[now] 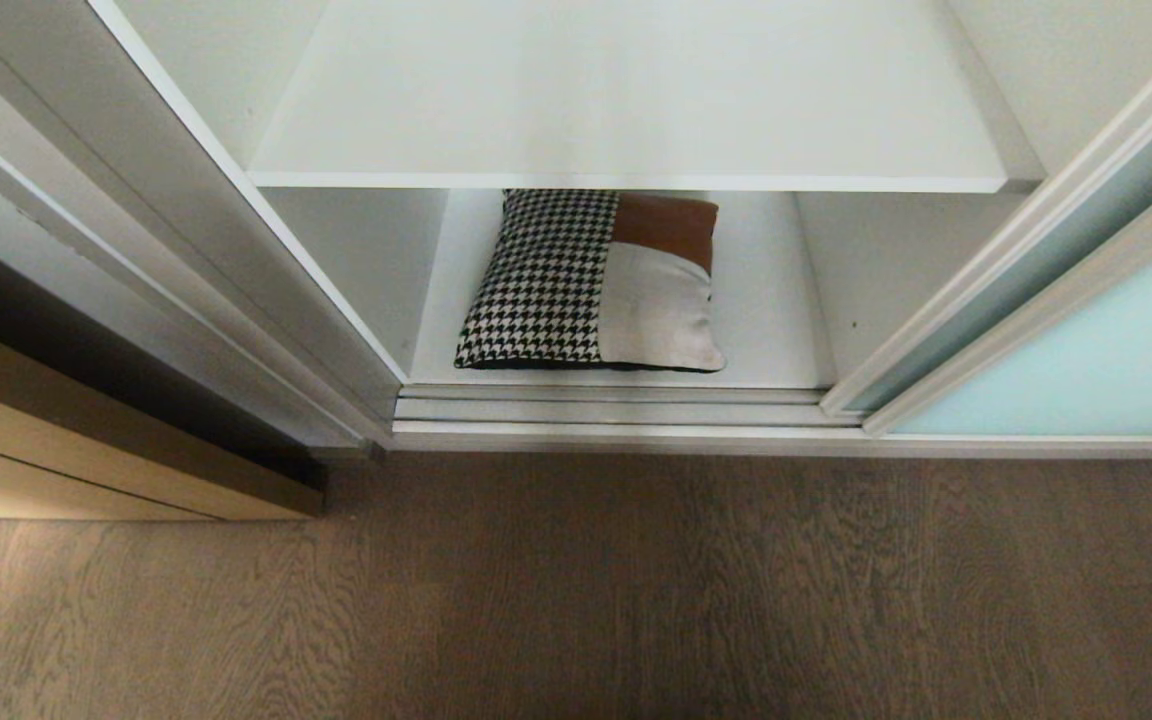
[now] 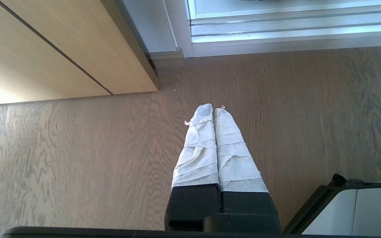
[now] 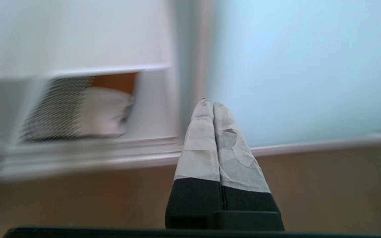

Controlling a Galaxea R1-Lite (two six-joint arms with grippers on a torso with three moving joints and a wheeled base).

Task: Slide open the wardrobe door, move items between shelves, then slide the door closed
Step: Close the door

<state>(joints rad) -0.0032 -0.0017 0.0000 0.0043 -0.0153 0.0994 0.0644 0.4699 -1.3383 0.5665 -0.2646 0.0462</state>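
The wardrobe stands open. Its frosted aqua sliding door (image 1: 1086, 360) is pushed to the right. A cushion (image 1: 591, 285), part houndstooth, part grey-beige with a brown strip, lies flat on the bottom shelf (image 1: 766, 310). Above it is a bare white shelf (image 1: 636, 100). Neither arm shows in the head view. My right gripper (image 3: 209, 104) is shut and empty, raised above the floor and pointing at the door's (image 3: 303, 66) left edge, with the cushion (image 3: 78, 112) off to its side. My left gripper (image 2: 213, 109) is shut and empty, hanging over the wooden floor.
A metal floor track (image 1: 616, 410) runs along the wardrobe's front. A tan wood cabinet (image 1: 86, 440) stands at the left. Wooden floor (image 1: 576, 600) fills the foreground. A corner of the robot's base (image 2: 352, 211) shows in the left wrist view.
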